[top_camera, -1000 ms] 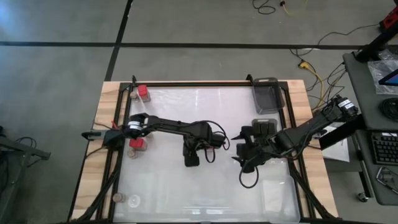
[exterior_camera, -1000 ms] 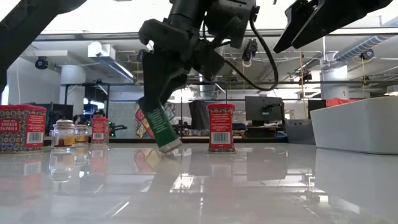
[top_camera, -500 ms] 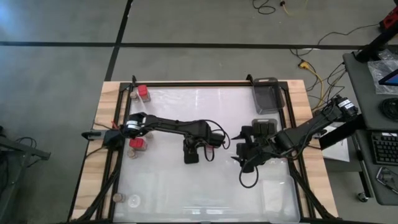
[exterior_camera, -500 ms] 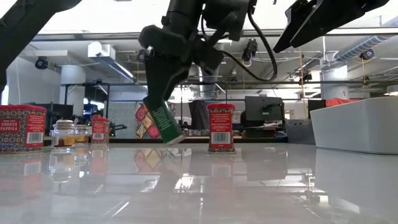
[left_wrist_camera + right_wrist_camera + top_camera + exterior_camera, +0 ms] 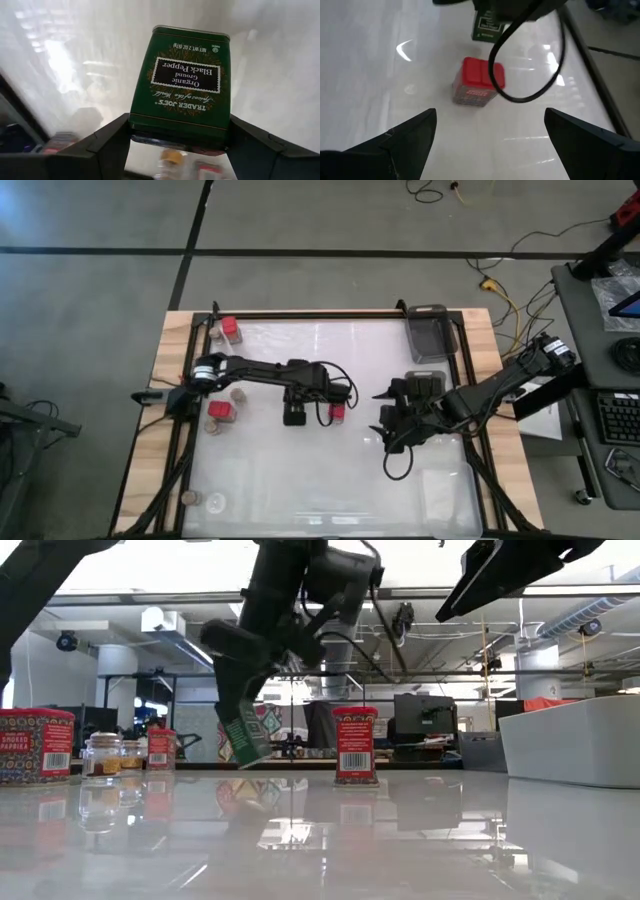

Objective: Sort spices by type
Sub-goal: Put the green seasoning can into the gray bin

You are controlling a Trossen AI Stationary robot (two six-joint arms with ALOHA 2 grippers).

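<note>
A: What does the left gripper [image 5: 177, 145] have?

B: Its fingers are closed on the sides of a green pepper tin [image 5: 181, 85], which fills the gap between them. The low view shows the tin [image 5: 238, 732] tilted and clear of the table [image 5: 330, 490].

A: And what is near it?

B: A red tin [image 5: 337, 412] stands just beside the gripper [image 5: 294, 416], toward the right arm. Farther off, on the left arm's base side, sit a round jar [image 5: 238, 394] and another red tin [image 5: 221, 412]; beyond them more spices [image 5: 227, 330] stand at the far corner, and two jars [image 5: 202, 500] at the near one.

A: The right gripper?

B: The right gripper [image 5: 487, 150] waits with its fingers wide apart and empty, facing the red tin [image 5: 476, 81].

A: How should the carry go?

B: Probably best to keep the tin high enough to pass over its neighbours, level it before lowering, and let go only once it stands flat beside its own kind.

A: Any writing?

B: The tin reads "Trader Joe's Organic Ground Black Pepper, Net Wt 2 oz (57 g)". In the low view, a near red tin [image 5: 35, 745] reads "Smoked Paprika".
</note>
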